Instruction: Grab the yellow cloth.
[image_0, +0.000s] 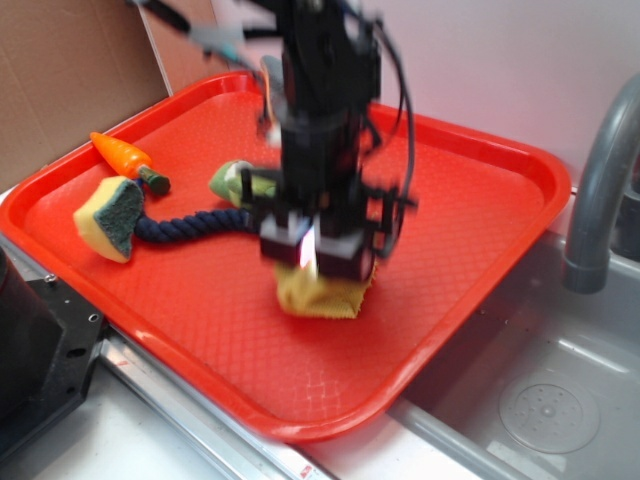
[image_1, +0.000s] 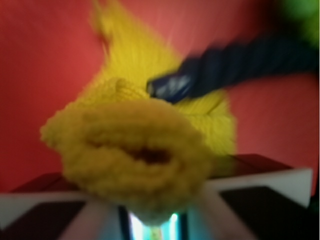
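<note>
Wrist view shows the claw (image_1: 150, 220) pinching one yellow cloth (image_1: 135, 150) over one red tray (image_0: 480, 230).

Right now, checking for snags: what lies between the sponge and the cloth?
A dark blue rope runs across the tray from sponge toward cloth, exterior view.

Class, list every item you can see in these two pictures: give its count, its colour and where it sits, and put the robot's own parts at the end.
yellow cloth: one, mustard yellow, bunched at tray centre under the gripper
tray: one, red, on the counter beside the sink
sponge: one, yellow with dark green face, tray left
toy carrot: one, orange with green top, tray far left
rope: one, dark blue, between sponge and cloth
plush toy: one, green, behind the rope
sink: one, grey, right
faucet: one, grey, right edge
gripper: one, black, closed on the cloth
</note>
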